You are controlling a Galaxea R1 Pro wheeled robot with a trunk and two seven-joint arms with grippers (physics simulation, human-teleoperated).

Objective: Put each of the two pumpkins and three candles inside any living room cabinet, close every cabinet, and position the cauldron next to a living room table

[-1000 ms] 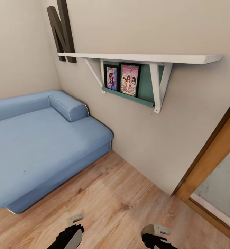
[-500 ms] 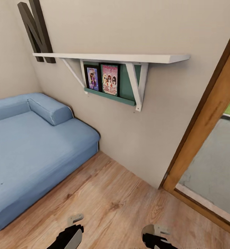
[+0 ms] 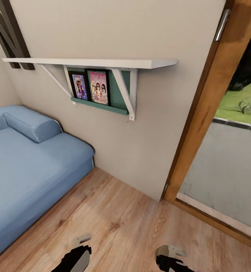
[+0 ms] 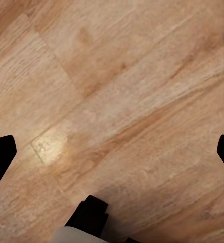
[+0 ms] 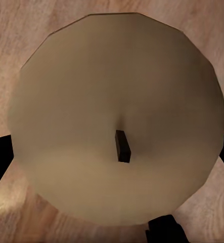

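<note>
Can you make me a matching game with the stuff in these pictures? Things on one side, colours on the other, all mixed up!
Things:
1. sofa
2. wall shelf
3. door frame
4. candle

Colours:
A. white
B. pale beige with a dark wick
C. light blue
D. brown wood

Pairs: 1-C, 2-A, 3-D, 4-B

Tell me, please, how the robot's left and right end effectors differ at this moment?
The left end effector holds nothing, whereas the right end effector grips a stubby pale grey-white candle with a dark wick. Between the left one's fingers lies bare light-brown wooden plank floor; between the right one's, the candle's rounded top hides most of that floor. Both have black fingers and point down at the floor.
</note>
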